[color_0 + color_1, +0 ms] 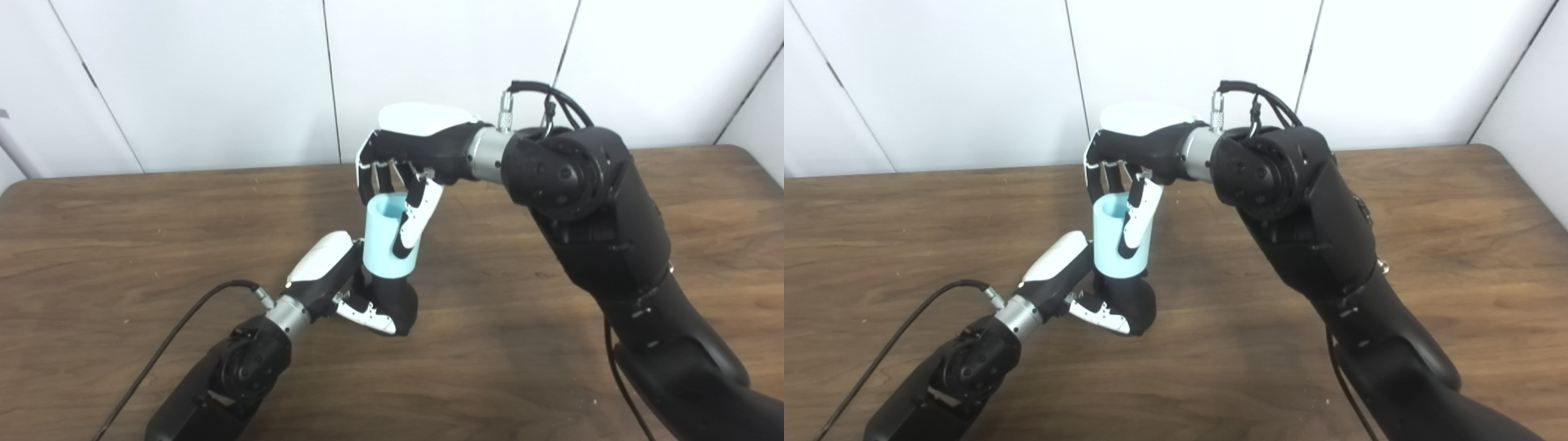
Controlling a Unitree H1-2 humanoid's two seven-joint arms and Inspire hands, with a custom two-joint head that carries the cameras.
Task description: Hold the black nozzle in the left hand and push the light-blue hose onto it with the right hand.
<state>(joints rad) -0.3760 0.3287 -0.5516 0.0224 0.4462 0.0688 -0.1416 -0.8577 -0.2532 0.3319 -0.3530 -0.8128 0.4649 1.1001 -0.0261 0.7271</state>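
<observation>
Light-blue hose (388, 236) seated upright on the black nozzle (397, 301) above the wooden table (122, 245).

The left hand (343, 288) was clamped round the matte nozzle base; the right hand (404, 168) was closed on the hose's upper wall from above. The smooth, thick-walled tube looked light and fairly stiff, probably slippery, and best gripped mid-wall, clear of its open rim.

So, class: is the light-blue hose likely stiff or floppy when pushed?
Probably stiff: the hose stands straight and keeps its round mouth under the right hand. Its smooth wall may slip in the fingers. It looks thick-walled, but probably light.
</observation>
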